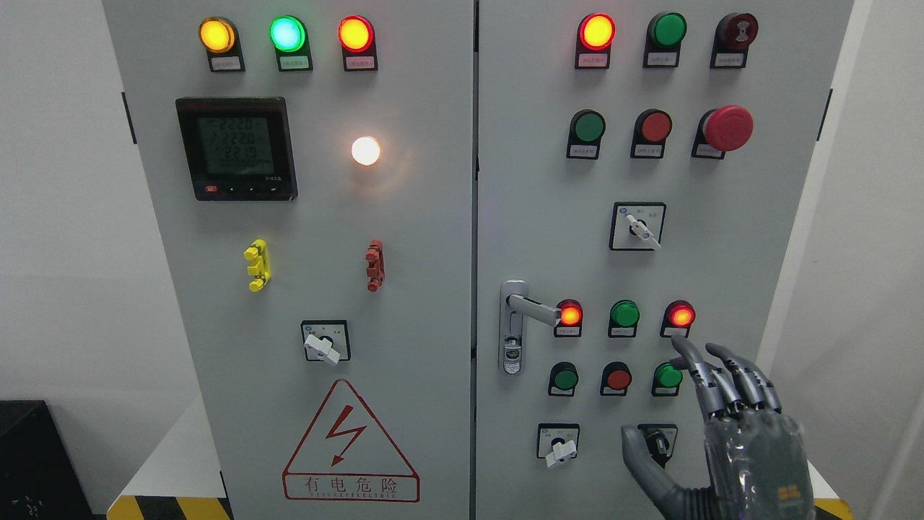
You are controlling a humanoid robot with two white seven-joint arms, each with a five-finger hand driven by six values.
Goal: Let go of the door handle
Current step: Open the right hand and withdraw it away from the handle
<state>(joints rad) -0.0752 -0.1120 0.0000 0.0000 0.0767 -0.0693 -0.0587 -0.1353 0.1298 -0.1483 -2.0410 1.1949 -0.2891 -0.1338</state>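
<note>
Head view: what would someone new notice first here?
The glowing indicator lamps along the top of the grey cabinet, then the white light shining mid-left. Low right, the right hand hangs open, clear of the door handle.

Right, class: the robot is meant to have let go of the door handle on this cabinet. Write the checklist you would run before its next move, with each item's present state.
1. Right hand off the door handle: ok, it is well to the handle's right, fingers spread, holding nothing.
2. Handle lever level: ok, it points right.
3. Right door closed: ok, it sits flush with the left door.
4. Fingertips clear of the lit red button: not clearly, the index fingertip is right at its lower edge.
5. Left hand's position: cannot tell, not in view.
</note>
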